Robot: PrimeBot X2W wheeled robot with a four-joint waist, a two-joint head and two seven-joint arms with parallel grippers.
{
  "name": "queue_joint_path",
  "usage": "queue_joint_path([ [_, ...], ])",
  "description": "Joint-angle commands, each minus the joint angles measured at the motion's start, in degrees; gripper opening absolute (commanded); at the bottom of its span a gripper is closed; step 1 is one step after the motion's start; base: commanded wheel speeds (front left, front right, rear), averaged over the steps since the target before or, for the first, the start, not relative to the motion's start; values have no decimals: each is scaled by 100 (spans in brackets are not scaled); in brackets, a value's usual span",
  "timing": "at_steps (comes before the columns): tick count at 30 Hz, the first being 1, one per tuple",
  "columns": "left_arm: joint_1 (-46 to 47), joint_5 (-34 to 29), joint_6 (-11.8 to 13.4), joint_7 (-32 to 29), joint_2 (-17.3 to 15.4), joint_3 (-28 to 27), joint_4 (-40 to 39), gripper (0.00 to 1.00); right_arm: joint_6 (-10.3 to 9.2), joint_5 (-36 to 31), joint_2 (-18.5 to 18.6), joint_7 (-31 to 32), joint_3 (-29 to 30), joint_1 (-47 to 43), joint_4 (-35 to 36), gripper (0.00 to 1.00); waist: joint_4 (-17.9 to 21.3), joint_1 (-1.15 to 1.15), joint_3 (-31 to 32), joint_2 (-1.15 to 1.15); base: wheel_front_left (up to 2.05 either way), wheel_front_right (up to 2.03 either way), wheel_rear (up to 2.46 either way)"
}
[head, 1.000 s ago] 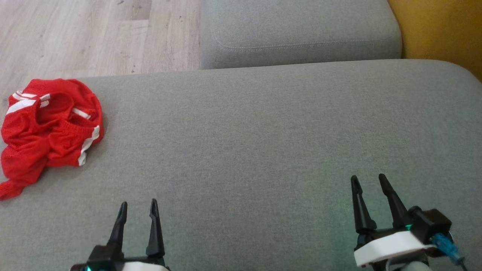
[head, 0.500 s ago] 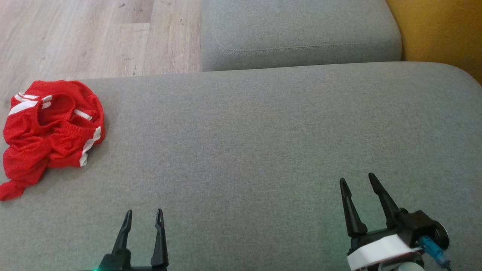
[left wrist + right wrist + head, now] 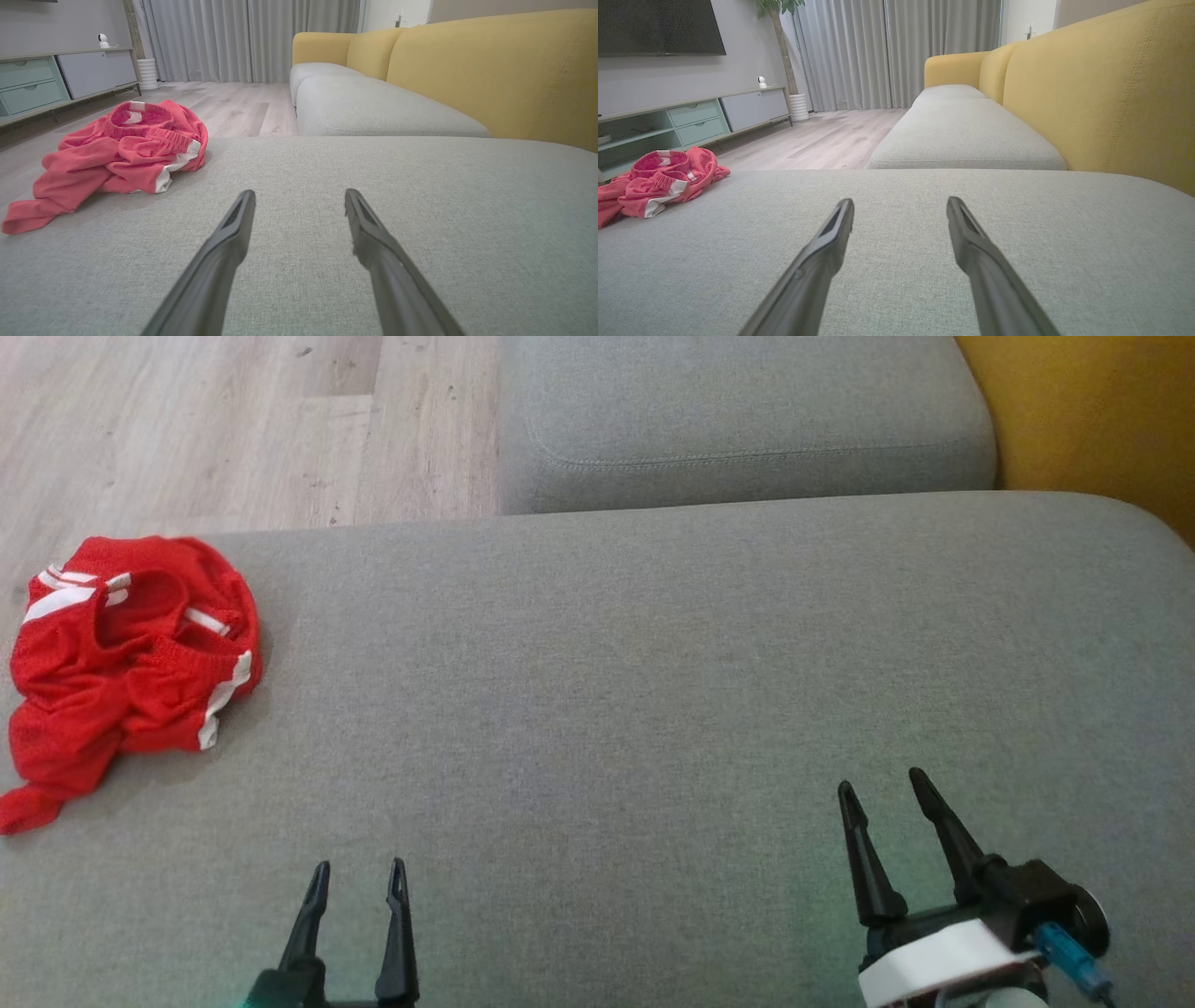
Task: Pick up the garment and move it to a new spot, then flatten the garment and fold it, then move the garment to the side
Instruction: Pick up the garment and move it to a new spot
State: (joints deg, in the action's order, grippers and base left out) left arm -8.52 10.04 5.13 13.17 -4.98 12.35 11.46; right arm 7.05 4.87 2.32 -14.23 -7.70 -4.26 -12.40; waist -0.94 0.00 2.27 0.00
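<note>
— Where's the garment (image 3: 131,663)?

— Crumpled in a red heap with white stripes at the far left of the grey seat cushion (image 3: 607,691), right by its left edge, with the waistband opening turned up (one tail of cloth trails toward the near corner).

— And the claws?

— The left claw (image 3: 359,865) sits low at the near edge, its fingers spread with bare cushion between them. The right claw (image 3: 881,780) stands off to the right, a little further in, likewise spread and holding nothing. Both are well apart from the garment, and the left one is the nearer.

— Anything that holds things?

— Across the wooden floor (image 3: 187,420) there's a long cabinet (image 3: 691,116). Its two pale green drawers (image 3: 693,113) are shut, so their contents are hidden. The open shelf (image 3: 630,133) beside them has something pale at the picture's edge, too small to tell. A white ribbed pot (image 3: 799,106) at the cabinet's end holds a plant (image 3: 777,5) with a thin trunk. A small white camera (image 3: 761,82) stands on the cabinet's top.

— Behind the cushion?

— A second cushion (image 3: 738,420), also grey, and a yellow backrest (image 3: 1083,411) along the right.
</note>
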Motion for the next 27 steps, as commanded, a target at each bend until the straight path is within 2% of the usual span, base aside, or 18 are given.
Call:
queue_joint_path([
  [1, 175, 25, 42, 32, -51, -152, -146, 100, 44, -22, 55, -77, -147, 98, 163, 100, -7, 0, -1, 0, 0, 0, 0],
  [5, 192, 32, 40, 26, -59, -115, -131, 100, 44, -24, 55, -77, -97, 73, 170, 100, -98, 0, 5, 0, 0, 0, 0],
  [8, 235, 29, 40, 15, -76, -93, -141, 100, 44, -22, 55, -77, -24, 18, 186, 100, -329, 0, 30, 0, 0, 0, 0],
  [22, 242, 71, 95, -87, -284, -159, -342, 100, 44, 53, 55, -77, -27, 9, 207, 100, -2244, 0, 122, 0, 0, 0, 0],
  [27, 180, 132, 135, -91, -335, -225, -396, 100, 44, 88, 55, -77, -115, 49, 188, 100, -2664, 0, 113, 0, 0, 0, 0],
])
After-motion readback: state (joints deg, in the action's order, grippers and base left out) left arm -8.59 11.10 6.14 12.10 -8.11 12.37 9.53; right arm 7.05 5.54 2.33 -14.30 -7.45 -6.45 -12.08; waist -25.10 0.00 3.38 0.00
